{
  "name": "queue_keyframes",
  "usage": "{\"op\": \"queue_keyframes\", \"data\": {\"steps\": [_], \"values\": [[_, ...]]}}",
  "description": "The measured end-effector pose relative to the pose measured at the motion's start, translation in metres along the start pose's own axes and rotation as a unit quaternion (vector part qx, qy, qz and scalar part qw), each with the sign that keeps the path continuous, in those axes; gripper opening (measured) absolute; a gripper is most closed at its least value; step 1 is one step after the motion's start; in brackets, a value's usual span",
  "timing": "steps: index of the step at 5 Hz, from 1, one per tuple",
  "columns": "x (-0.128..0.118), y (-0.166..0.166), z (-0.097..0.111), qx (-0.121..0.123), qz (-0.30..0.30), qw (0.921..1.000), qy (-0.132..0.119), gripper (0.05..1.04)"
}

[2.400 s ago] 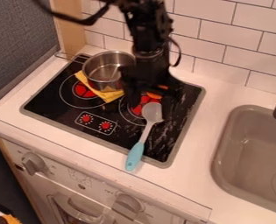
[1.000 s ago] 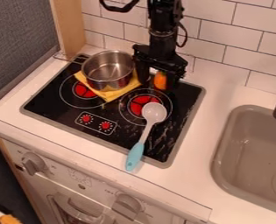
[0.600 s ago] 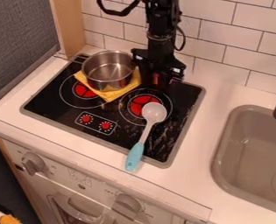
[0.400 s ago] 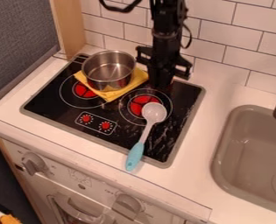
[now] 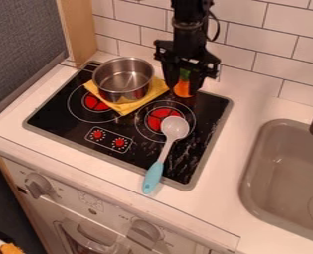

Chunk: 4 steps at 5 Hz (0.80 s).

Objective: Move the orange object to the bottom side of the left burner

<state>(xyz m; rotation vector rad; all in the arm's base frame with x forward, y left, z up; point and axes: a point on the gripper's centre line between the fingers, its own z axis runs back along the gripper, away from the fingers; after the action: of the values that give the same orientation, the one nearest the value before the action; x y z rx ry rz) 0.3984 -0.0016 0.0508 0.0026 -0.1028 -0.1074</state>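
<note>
Claw (image 5: 183,92) looks spread around the orange object (image 5: 183,88); center it, lower straight, pinch mid-body, then lift clear of the pot (image 5: 124,80) before crossing left.

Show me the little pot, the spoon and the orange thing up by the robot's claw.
Pot (image 5: 123,82), camera view: inside of its bowl.
Spoon (image 5: 154,177), camera view: its blue handle.
Orange object (image 5: 182,89), camera view: its orange part, below the green.
</note>
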Motion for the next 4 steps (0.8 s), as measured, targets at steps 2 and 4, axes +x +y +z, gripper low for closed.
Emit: {"op": "queue_keyframes", "data": {"steps": [2,4], "values": [[0.022,0.01,0.013,0.0,0.001,0.9999,-0.012,1.007],[0.026,0.019,-0.009,0.008,0.005,0.9999,0.012,1.001]]}}
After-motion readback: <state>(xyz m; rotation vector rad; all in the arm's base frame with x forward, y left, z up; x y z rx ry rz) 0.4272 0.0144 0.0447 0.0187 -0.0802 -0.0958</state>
